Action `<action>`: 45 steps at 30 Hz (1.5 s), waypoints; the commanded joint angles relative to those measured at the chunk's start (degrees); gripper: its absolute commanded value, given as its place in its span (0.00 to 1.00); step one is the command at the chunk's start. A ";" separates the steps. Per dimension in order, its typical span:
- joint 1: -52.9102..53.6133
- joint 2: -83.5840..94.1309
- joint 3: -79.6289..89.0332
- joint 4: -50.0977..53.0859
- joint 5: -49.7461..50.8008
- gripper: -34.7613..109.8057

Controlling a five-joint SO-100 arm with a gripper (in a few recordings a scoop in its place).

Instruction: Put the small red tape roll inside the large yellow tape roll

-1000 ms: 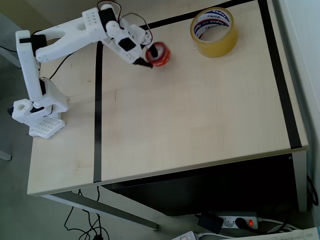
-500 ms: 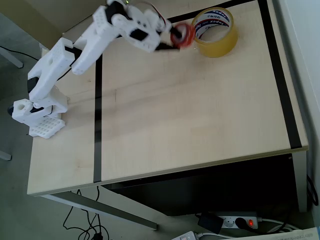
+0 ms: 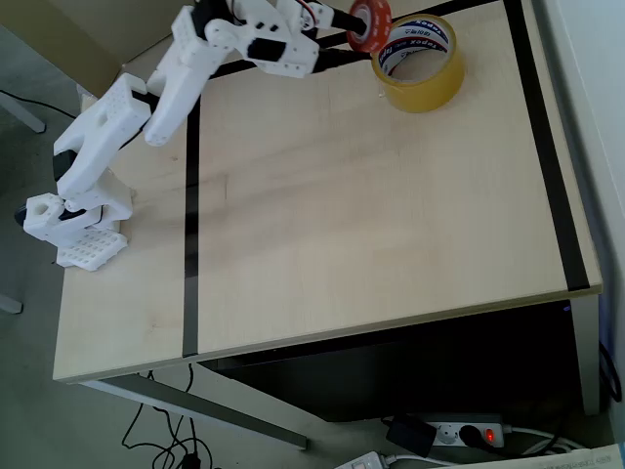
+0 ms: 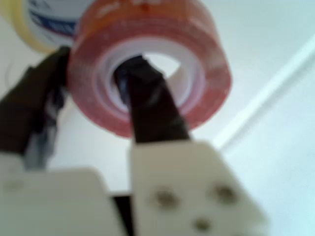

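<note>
The small red tape roll [image 3: 369, 26] hangs in the air at the top of the overhead view, just left of the large yellow tape roll [image 3: 418, 63], which stands on the table. My gripper [image 3: 357, 32] is shut on the red roll. In the wrist view the red roll [image 4: 147, 59] looms close and blurred, with one dark finger [image 4: 147, 105] through its white core and the other finger [image 4: 34, 110] outside its left wall. A part of the yellow roll [image 4: 44, 24] shows behind it at the upper left.
The light wooden table [image 3: 371, 234] carries black tape lines [image 3: 190, 215] down its left side, along the back and down the right side. The white arm base [image 3: 73, 220] stands at the table's left edge. A power strip [image 3: 469, 432] lies on the floor below.
The arm has lifted the red roll off the table and carried it up and to the right, from left of the yellow roll to right beside its rim.
</note>
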 commanded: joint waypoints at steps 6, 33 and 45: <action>1.76 -2.20 -5.01 -6.06 -3.69 0.30; 4.04 13.97 -4.66 27.51 -2.11 0.24; 4.57 70.75 57.48 20.39 16.79 0.24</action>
